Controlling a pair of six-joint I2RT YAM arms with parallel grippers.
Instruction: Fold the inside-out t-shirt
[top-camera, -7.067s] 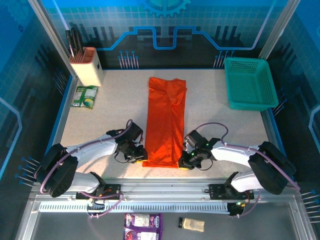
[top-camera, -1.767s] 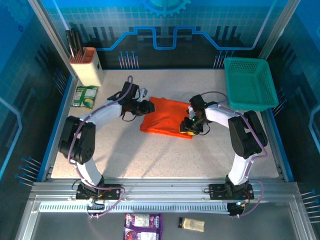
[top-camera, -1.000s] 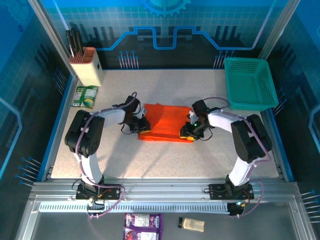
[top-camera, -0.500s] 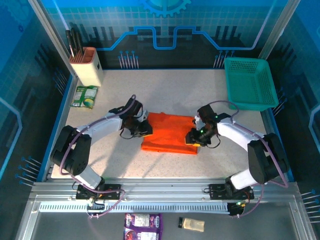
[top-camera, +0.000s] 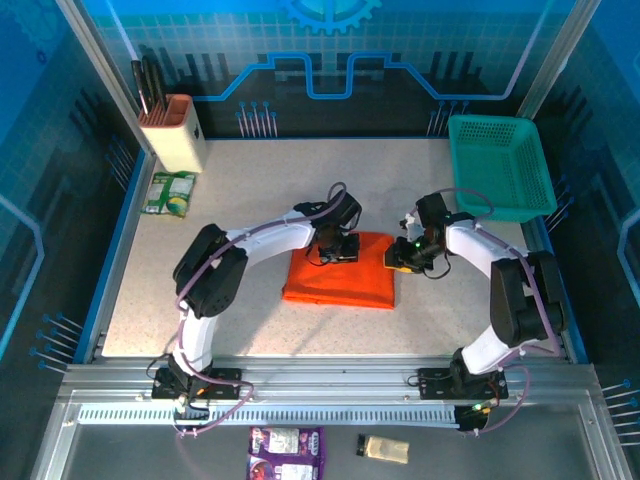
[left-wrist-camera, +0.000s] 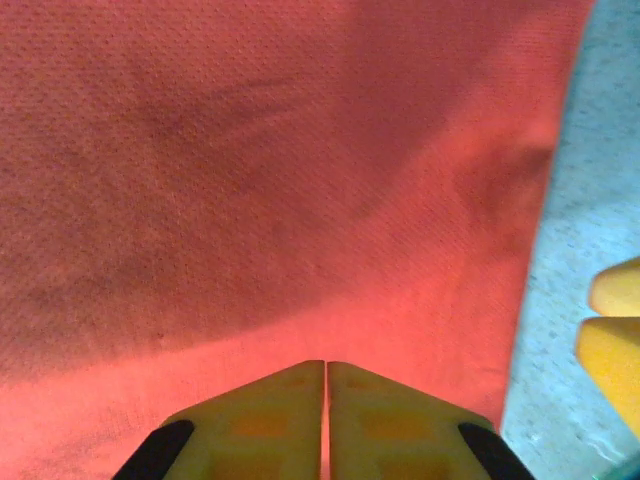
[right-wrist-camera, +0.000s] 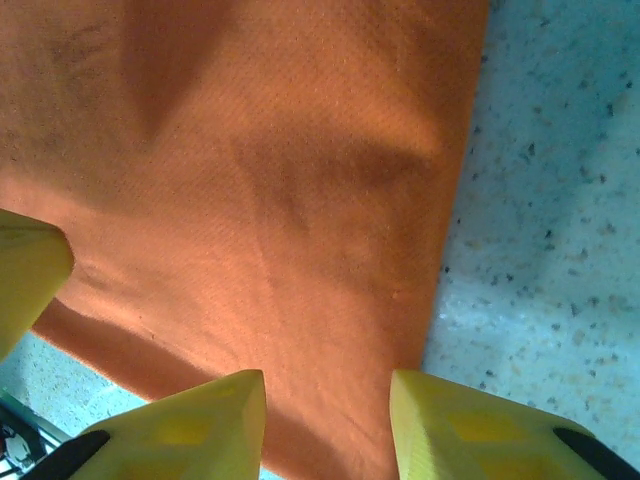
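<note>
I see the orange t-shirt (top-camera: 338, 285) folded flat in the middle of the bench (top-camera: 230, 300), its longer side running left to right. My left claw (top-camera: 335, 250) sits at its far edge, squeezed closed on nothing. My right claw (top-camera: 399, 262) is half open over the right edge.

The t-shirt (top-camera: 340, 285) is plain bright orange, folded into a compact, roughly rectangular stack. It lies flat near the middle of the table (top-camera: 400, 180). Its near edge runs straight and layered. Up close, the fine-knit fabric lies mostly smooth with shallow creases, and its right edge is straight against the speckled surface.
</note>
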